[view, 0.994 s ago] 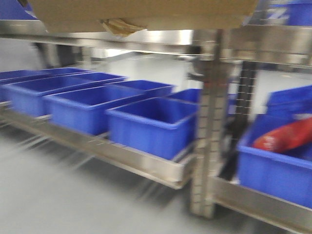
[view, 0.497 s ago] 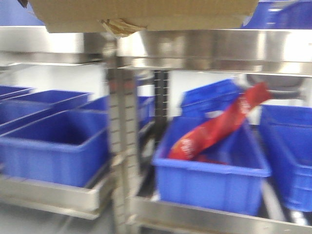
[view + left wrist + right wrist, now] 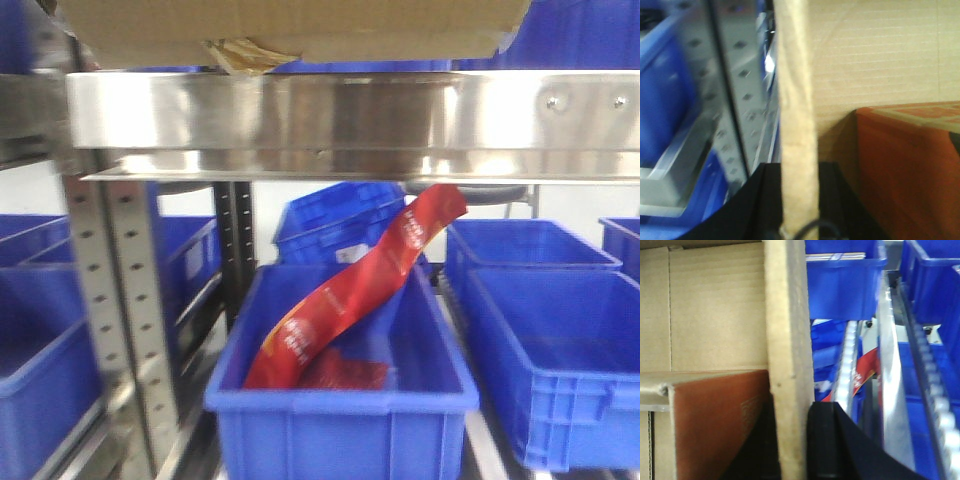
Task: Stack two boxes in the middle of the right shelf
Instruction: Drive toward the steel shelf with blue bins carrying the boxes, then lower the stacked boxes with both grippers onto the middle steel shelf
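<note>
A big tan cardboard box (image 3: 300, 25) hangs across the top of the front view, just above the shiny front lip of the right shelf (image 3: 350, 120). A torn scrap (image 3: 240, 52) dangles from its underside. My left gripper (image 3: 799, 200) is shut on the box's left wall (image 3: 796, 100). My right gripper (image 3: 792, 440) is shut on the box's right wall (image 3: 785, 330). Black fingers (image 3: 822, 440) press both faces of each wall. An orange-brown box-like object (image 3: 715, 420) lies inside the box. I cannot make out a second tan box.
Below the shelf lip a blue bin (image 3: 340, 400) holds a long red packet (image 3: 350, 290). More blue bins (image 3: 540, 330) stand to its right and left. A perforated steel upright (image 3: 115, 300) stands at the left, close to the box's left wall.
The shelving has slid leftward across the front view. The upright has gone from right of centre to the left edge, and the right shelf's lip now fills the middle. The box stays at the top.
</note>
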You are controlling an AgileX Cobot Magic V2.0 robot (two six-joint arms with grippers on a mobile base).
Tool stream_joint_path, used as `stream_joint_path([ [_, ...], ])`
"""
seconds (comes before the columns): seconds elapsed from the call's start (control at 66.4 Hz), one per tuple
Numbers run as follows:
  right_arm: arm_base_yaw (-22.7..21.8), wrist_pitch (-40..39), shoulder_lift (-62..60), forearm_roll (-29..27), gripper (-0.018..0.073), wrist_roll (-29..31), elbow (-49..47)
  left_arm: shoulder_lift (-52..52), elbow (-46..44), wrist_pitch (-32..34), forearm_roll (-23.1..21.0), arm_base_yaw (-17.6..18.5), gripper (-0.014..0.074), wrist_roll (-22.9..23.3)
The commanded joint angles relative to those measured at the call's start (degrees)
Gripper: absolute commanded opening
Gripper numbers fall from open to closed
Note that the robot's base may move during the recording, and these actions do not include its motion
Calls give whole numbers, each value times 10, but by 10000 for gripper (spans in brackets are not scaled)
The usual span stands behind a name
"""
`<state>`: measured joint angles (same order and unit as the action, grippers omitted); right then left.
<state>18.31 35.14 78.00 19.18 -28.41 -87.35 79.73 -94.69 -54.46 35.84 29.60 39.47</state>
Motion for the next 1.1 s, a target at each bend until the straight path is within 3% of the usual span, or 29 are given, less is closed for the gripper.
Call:
stream_joint_path([
  [0.0, -6, -44, -9, 18, -162, -4, -6, -8, -6, 0, 24, -4, -111, 1],
  [1.084, -6, -44, -9, 18, -162, -4, -6, -5, -6, 0, 23, -4, -111, 1],
])
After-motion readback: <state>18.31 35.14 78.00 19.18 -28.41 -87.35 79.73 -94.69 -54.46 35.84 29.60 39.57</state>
